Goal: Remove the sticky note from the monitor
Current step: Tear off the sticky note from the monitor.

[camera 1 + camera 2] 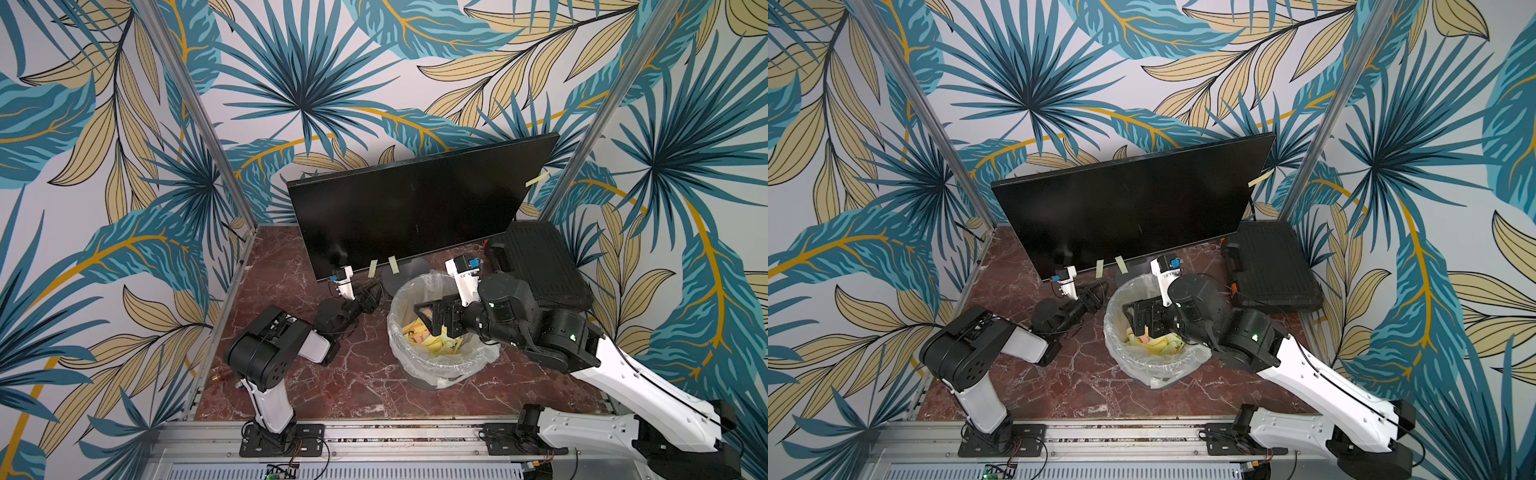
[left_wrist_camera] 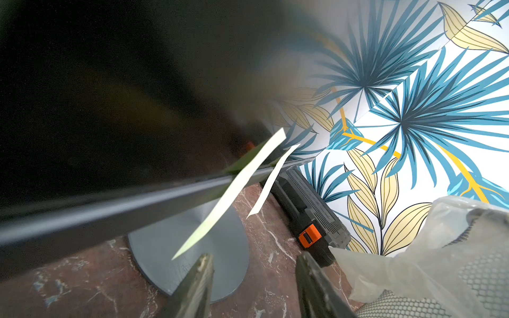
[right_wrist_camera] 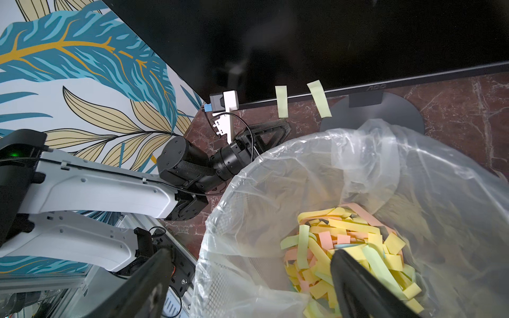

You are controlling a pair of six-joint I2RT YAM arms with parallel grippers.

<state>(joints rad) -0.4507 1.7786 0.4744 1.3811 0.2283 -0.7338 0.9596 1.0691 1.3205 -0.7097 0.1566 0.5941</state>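
The monitor (image 1: 415,208) stands at the far side of the marble tabletop (image 1: 291,266) on a round grey stand base (image 2: 165,247). Its long axis runs left to right, with the right end set farther back, and its dark face looks toward the near side. Two pale green strips hang from its lower bezel near the middle. The left sticky note (image 1: 372,268) has its long axis running almost straight down toward the tabletop. The right sticky note (image 1: 393,264) is just beside it and slants, so their free lower ends spread apart. An edge sticky note (image 1: 537,178) juts from the monitor's right edge, long axis pointing out to the right. The left gripper (image 1: 371,293) sits low over the tabletop just near of the bezel, aimed at the left sticky note (image 2: 232,192). Its fingers (image 2: 198,283) are partly apart with nothing between them, and the strip's free tip lies close to one fingertip without entering the gap. The right gripper (image 1: 430,318) hangs over a mesh bin lined with a clear bag (image 1: 415,361). Its fingers are spread wide and empty above a heap of yellow, pink and green paper strips (image 3: 344,242). A black ribbed case (image 1: 540,266) lies at the right, beside the monitor's right end.
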